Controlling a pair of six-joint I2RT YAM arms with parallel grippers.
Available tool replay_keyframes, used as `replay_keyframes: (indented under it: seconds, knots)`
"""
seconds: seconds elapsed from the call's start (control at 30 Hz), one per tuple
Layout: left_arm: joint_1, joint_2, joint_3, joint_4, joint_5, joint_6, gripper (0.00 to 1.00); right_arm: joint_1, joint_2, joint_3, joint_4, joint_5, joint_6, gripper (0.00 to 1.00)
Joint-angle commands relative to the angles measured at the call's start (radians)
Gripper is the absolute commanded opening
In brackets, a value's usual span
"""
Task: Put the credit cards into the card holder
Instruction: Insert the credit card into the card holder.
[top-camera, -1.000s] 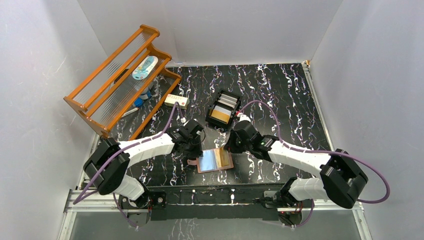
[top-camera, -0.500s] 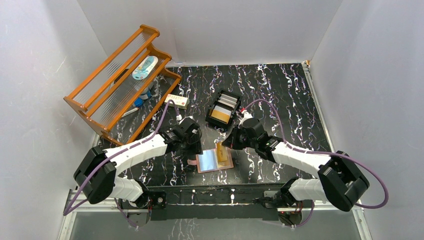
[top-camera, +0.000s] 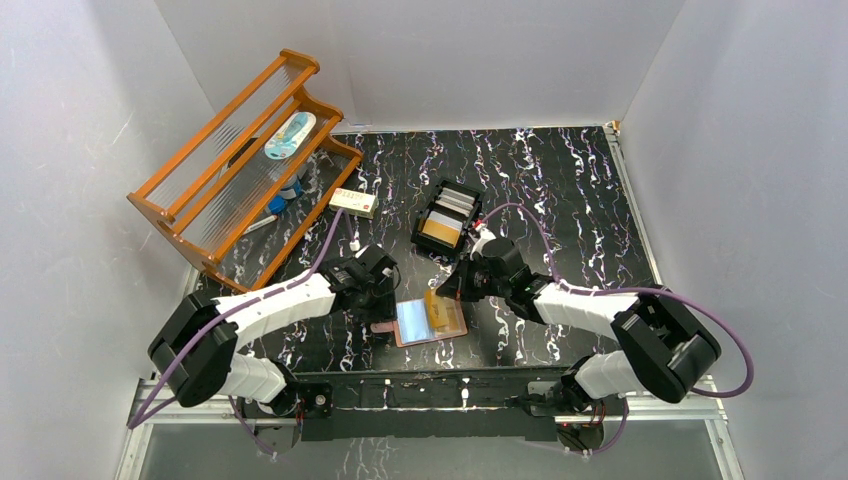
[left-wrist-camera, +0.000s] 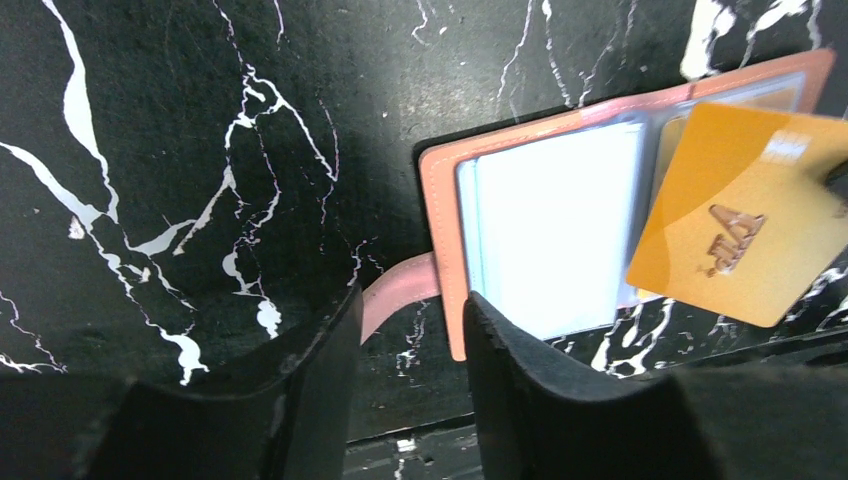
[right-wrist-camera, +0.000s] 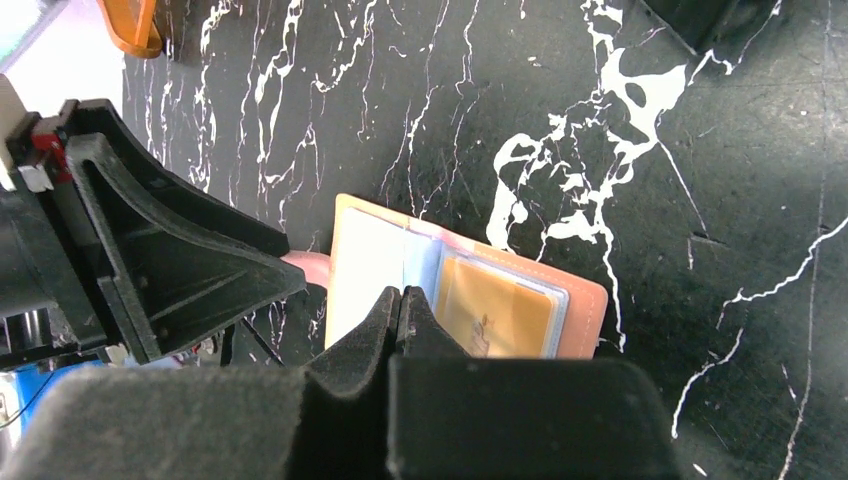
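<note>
Gold card over the right page, askew to it

Card holder lies open and flat on the worktop, between the two arms at the near side. Its spine runs away from the bases, with clear sleeves on both pages. Snap tab sticks out from the left edge.

Right hand: pinched tight on the gold card by one edge. Card hangs tilted over the right page. From the left wrist view it sits skewed to the holder's edges, one corner overhanging the near border. A gold tint shows under that page's sleeve; perhaps a card already in, cannot tell.

Left hand: partly parted, gripping nothing, low at the holder's left edge. The tab points into the gap between its fingers; whether they touch is not clear.

More cards wait in the black tray, well beyond the holder.

Judgement: insertion is the step in hand. The card lies directly above its page, so what matters is angle, not reach. Its leading edge needs squaring to the sleeve mouth, which the pictures do not show clearly. Right hand is the nearer for that; left is placed to pin the holder against sliding.
</note>
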Motion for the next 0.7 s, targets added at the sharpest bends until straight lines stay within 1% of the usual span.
replay_keyframes:
  seconds: [0.0, 0.1, 0.17, 0.43, 0.67]
  knots:
    - [0.002, 0.008, -0.043, 0.034, 0.000, 0.021, 0.35, -0.007, 0.028, -0.022, 0.132, -0.033, 0.024, 0.00]
    - [0.002, 0.008, -0.056, 0.060, 0.011, 0.023, 0.24, -0.009, 0.038, -0.040, 0.161, -0.047, 0.043, 0.00]
    - [0.002, 0.008, -0.065, 0.075, 0.015, 0.024, 0.19, -0.009, 0.040, -0.053, 0.166, -0.048, 0.051, 0.00]
    - [0.002, 0.049, -0.081, 0.114, 0.025, 0.028, 0.16, -0.013, 0.047, -0.086, 0.188, -0.024, 0.093, 0.00]
    - [0.002, 0.085, -0.075, 0.148, 0.045, 0.034, 0.15, -0.013, 0.091, -0.115, 0.281, -0.040, 0.144, 0.00]
